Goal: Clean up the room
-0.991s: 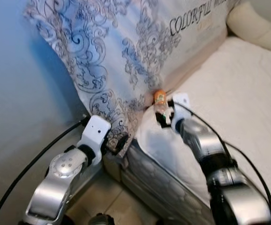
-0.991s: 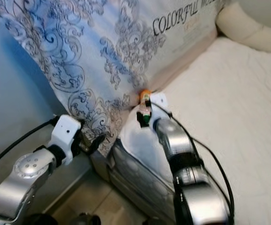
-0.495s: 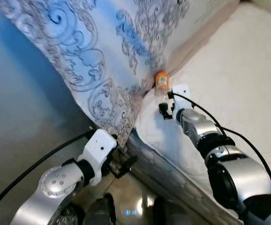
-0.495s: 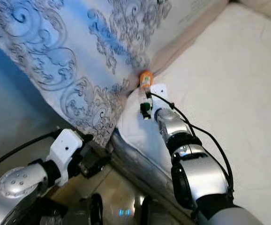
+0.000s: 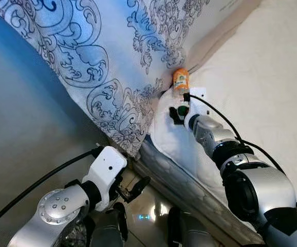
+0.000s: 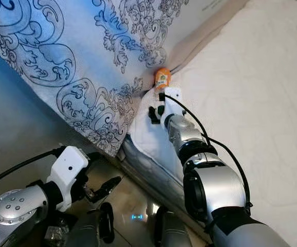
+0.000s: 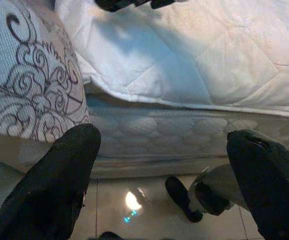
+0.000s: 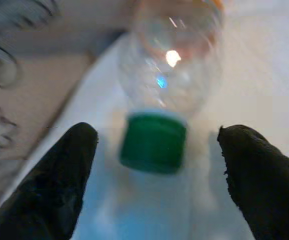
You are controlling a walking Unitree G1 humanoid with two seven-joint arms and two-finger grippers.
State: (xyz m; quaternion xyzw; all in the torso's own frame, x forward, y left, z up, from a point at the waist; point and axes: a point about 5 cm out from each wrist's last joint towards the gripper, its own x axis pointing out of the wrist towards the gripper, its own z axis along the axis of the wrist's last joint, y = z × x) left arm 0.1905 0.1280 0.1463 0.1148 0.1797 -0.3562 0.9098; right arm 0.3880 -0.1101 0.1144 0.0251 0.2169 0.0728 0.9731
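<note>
A clear plastic bottle (image 5: 180, 82) with an orange label and a green cap (image 8: 153, 142) lies on the white bed cover, at the foot of the patterned pillow (image 5: 107, 56). My right gripper (image 5: 179, 110) is open at the bottle's cap end; in the right wrist view one finger (image 8: 59, 180) stands on each side of the cap, apart from it. My left gripper (image 5: 133, 189) hangs open low beside the mattress, above the floor, with nothing between its fingers (image 7: 64, 185).
The mattress edge (image 5: 189, 180) runs diagonally below the bottle. A blue-grey wall (image 5: 25, 128) stands on the left. Glossy floor tiles (image 7: 134, 200) lie below, with my own feet (image 7: 194, 197) on them. The white bed (image 6: 261, 103) spreads out to the right.
The camera has tilted down and closer. My left gripper has dropped from the pillow's lower corner to beside the mattress. The right gripper stays at the bottle's cap.
</note>
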